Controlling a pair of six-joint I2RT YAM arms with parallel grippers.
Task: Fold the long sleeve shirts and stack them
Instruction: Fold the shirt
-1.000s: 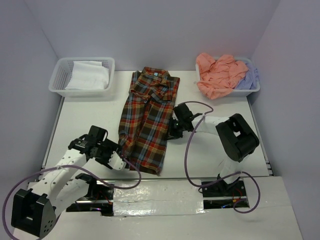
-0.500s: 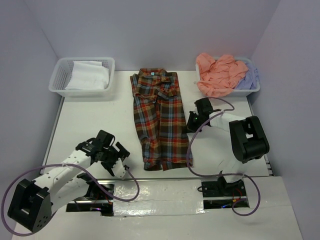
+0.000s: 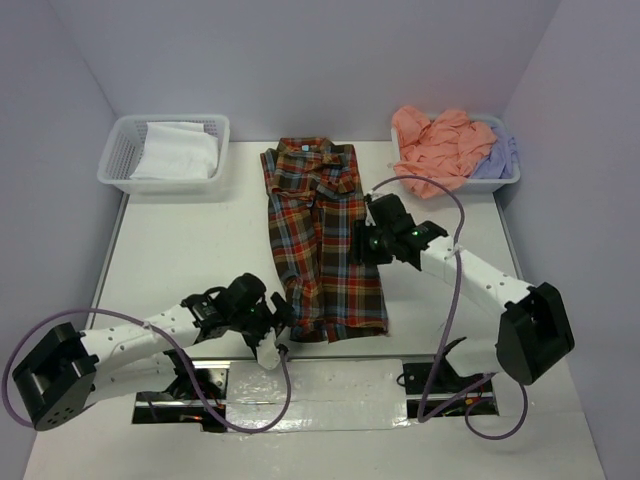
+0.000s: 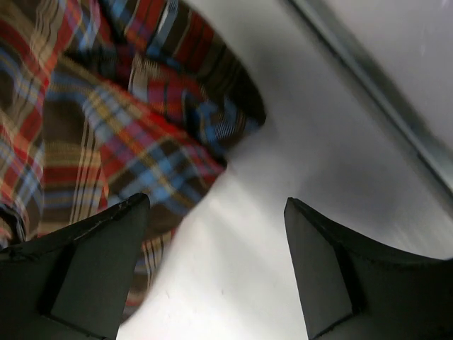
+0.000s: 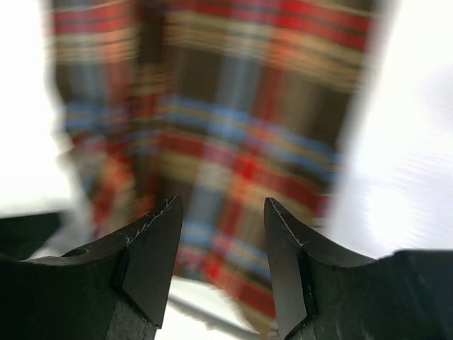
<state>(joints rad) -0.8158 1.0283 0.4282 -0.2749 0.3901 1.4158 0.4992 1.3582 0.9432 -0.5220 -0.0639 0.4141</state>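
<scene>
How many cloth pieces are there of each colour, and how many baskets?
Red-brown plaid collared shirt: 1
Salmon-pink crumpled garment: 1
Lavender crumpled garment: 1
White folded cloth: 1
White plastic lattice baskets, left basket and right basket: 2
Total: 6

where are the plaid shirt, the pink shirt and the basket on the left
plaid shirt (image 3: 322, 250), top external view, middle of its body
pink shirt (image 3: 435, 148), top external view, centre of the crumpled heap
left basket (image 3: 115, 160), top external view, its left lattice wall

Spread end effector (image 4: 216, 205), plaid shirt (image 4: 106, 106) hem, table (image 4: 283, 149)
</scene>
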